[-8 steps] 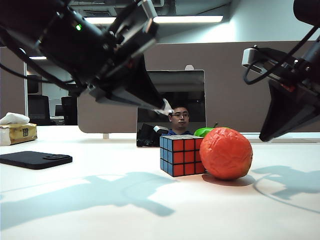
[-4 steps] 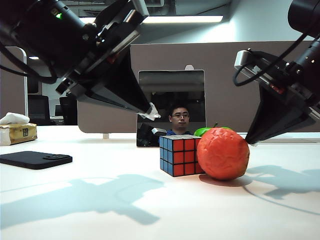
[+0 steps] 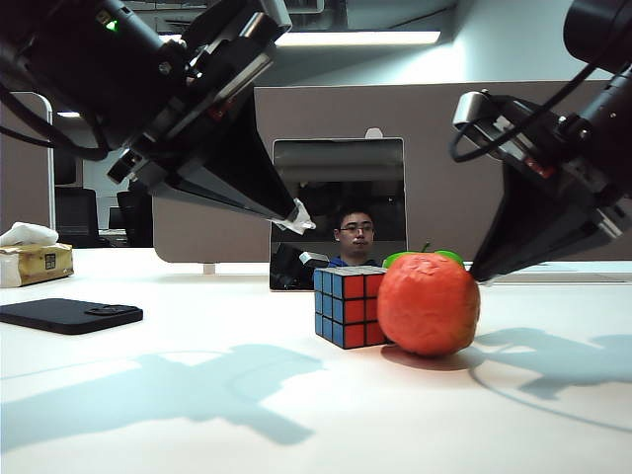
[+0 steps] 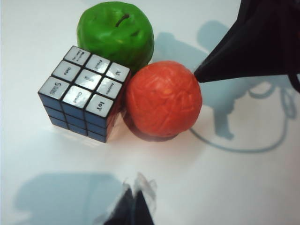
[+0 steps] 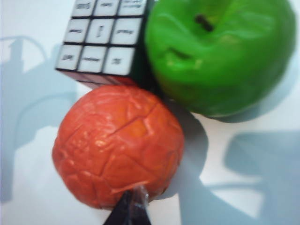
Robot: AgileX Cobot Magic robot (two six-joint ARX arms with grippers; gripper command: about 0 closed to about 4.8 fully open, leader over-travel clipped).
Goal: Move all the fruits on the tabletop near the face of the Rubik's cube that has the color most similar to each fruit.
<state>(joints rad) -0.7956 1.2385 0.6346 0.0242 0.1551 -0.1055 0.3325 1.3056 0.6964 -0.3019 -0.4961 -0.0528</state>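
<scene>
A ceiling strip light (image 3: pixel 360 38) glares brightly, and the white tabletop (image 3: pixel 296 415) is evenly lit. Soft grey arm shadows fall toward its front edge. The green apple (image 5: pixel 222 54) and orange fruit (image 5: pixel 117 145) look blurred in the right wrist view; the cube (image 4: pixel 84 91) is sharper in the left wrist view.

Left gripper (image 3: pixel 299 216) raised, fingertips together, empty, pointing down and inward on the left side. Right gripper (image 3: pixel 478 273) lower on the right, fingertips together, tip angled inward. Both arms slope inward.
</scene>
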